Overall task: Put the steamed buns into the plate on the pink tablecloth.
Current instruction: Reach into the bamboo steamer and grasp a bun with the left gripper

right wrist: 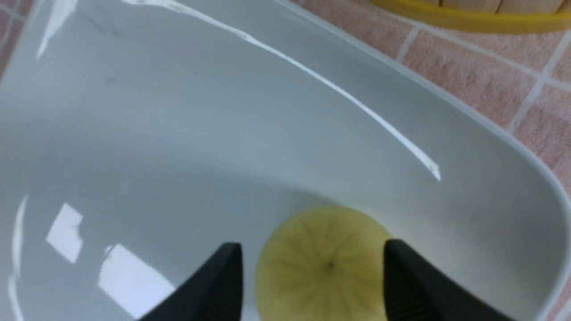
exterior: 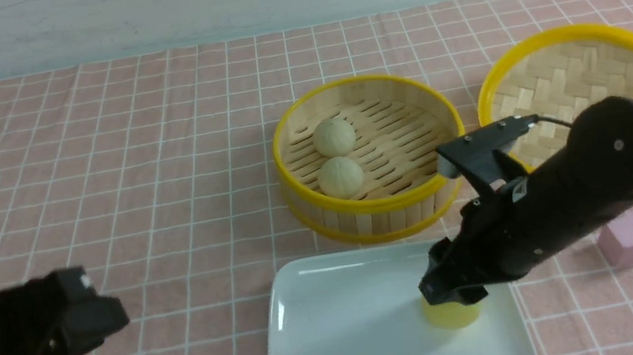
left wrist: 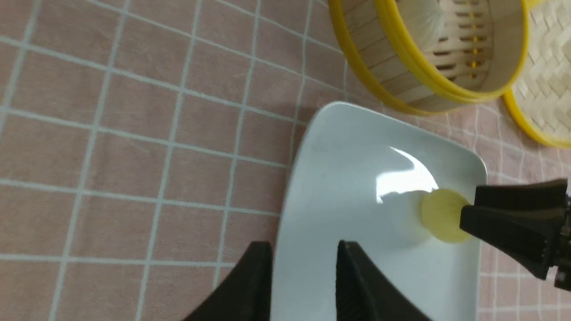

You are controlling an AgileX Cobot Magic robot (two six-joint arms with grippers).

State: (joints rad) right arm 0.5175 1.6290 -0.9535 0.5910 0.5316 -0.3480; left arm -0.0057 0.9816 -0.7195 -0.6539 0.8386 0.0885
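Observation:
The yellow steamed bun (exterior: 452, 314) (right wrist: 321, 267) rests in the right part of the white plate (exterior: 346, 325) (right wrist: 223, 133) on the pink tablecloth (exterior: 131, 169). My right gripper (exterior: 453, 295) (right wrist: 312, 245) is low over it and open, one finger on each side, with a thin gap at one finger. Two beige steamed buns (exterior: 334, 136) (exterior: 340, 177) lie in the bamboo steamer basket (exterior: 378, 206). My left gripper (left wrist: 303, 244) hovers open and empty over the cloth to the left of the plate; the yellow bun (left wrist: 439, 220) shows in its view too.
The yellow-rimmed woven lid (exterior: 568, 80) lies to the right of the basket, partly behind my right arm. A small pink cube (exterior: 625, 240) sits on the cloth to the right of the plate. The basket stands just beyond the plate's far edge.

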